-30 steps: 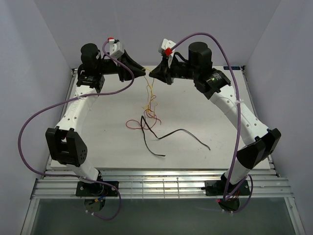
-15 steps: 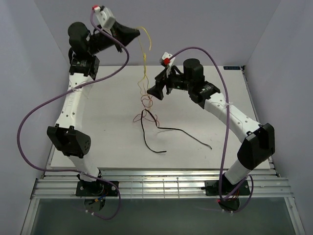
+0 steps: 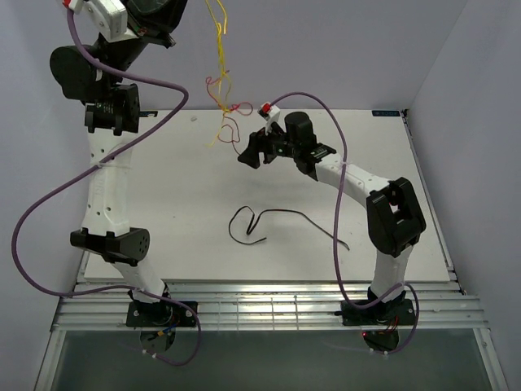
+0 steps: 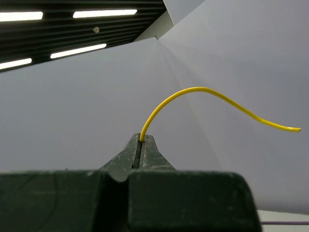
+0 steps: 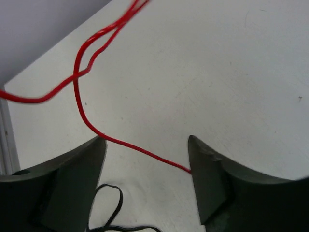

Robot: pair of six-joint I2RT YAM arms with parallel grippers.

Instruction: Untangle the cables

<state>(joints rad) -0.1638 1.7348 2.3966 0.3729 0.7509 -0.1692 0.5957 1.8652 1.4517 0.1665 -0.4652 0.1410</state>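
The thin yellow wire (image 4: pixel 193 89), clamped in the closed left gripper (image 4: pixel 141 143), has been hoisted well above the white tabletop (image 3: pixel 163 228) with the thin red wire (image 5: pixel 79 104) still snagged on it, the right gripper (image 5: pixel 145 166) has been opened, and the thicker black wire (image 3: pixel 281 215), left lying below, appears freed.

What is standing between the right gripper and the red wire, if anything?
Nothing visible. The red wire runs across the gap between the open right gripper fingers, above the table; the black cable lies on the table, not between them.
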